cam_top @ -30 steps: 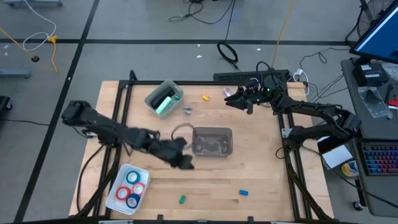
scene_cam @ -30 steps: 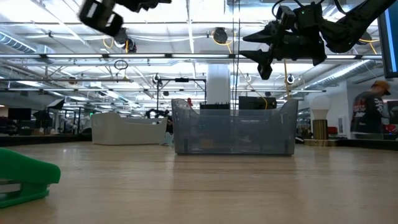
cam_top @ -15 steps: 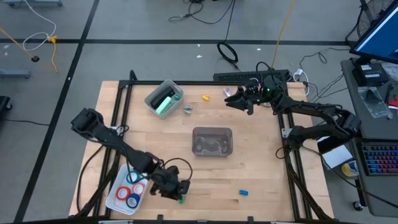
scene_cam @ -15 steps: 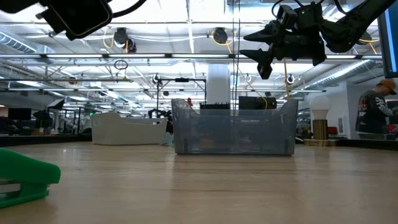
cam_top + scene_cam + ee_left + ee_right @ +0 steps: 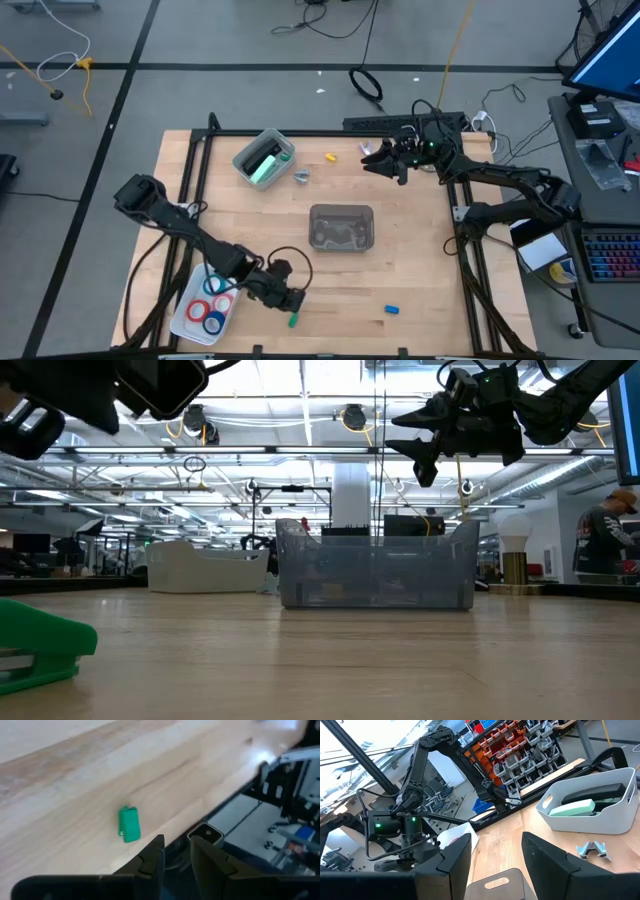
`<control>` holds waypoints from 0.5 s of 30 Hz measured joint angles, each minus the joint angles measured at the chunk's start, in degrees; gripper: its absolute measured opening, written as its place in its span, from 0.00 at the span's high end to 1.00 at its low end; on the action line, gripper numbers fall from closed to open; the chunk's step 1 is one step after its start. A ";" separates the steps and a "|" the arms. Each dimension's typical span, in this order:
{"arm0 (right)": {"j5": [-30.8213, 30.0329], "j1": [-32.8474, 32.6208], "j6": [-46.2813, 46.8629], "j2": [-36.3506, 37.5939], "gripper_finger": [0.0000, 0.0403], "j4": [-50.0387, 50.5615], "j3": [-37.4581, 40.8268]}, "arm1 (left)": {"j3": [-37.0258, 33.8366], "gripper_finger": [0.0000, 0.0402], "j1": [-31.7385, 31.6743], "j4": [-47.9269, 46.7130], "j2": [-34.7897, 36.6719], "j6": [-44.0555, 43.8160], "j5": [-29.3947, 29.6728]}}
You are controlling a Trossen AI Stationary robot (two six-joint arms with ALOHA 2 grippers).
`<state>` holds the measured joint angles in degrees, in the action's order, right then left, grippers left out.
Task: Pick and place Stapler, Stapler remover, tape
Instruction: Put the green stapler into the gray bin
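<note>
The mint-green stapler (image 5: 264,166) lies in a white bin (image 5: 281,146) at the far left and also shows in the right wrist view (image 5: 572,809). A silvery stapler remover (image 5: 301,177) lies flat on the table beside that bin. Tape rings (image 5: 211,304), red and blue, lie in a white tray (image 5: 183,317) at the near left. My left gripper (image 5: 176,849) hangs open over the near edge (image 5: 291,305), just short of a small green item (image 5: 129,824). My right gripper (image 5: 369,160) is open with nothing between its fingers, held high at the far side.
A clear bin (image 5: 341,227) stands mid-table. A small blue item (image 5: 392,310) lies near the front edge, a yellow one (image 5: 330,156) at the back. Black frame rails run along both table sides. A person (image 5: 603,530) stands beyond the table in the low view.
My left gripper has swung from beside the clear bin toward the table's near edge, sinking and turning as it went. It now hangs by the small green item. Nothing on the table has moved.
</note>
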<state>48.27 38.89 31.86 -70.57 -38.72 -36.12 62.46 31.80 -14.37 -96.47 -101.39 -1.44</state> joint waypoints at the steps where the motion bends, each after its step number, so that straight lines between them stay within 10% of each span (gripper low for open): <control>1: -0.02 0.00 0.00 0.00 0.59 0.00 0.00 | -0.01 0.77 -0.16 -0.51 0.00 -1.03 0.00; 15: -0.07 0.00 0.00 0.00 0.59 0.00 0.00 | -0.01 0.77 0.62 -0.53 0.00 -6.83 0.01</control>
<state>48.21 38.89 31.85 -70.57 -38.72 -36.12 62.46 32.42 -14.89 -96.47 -108.22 -1.43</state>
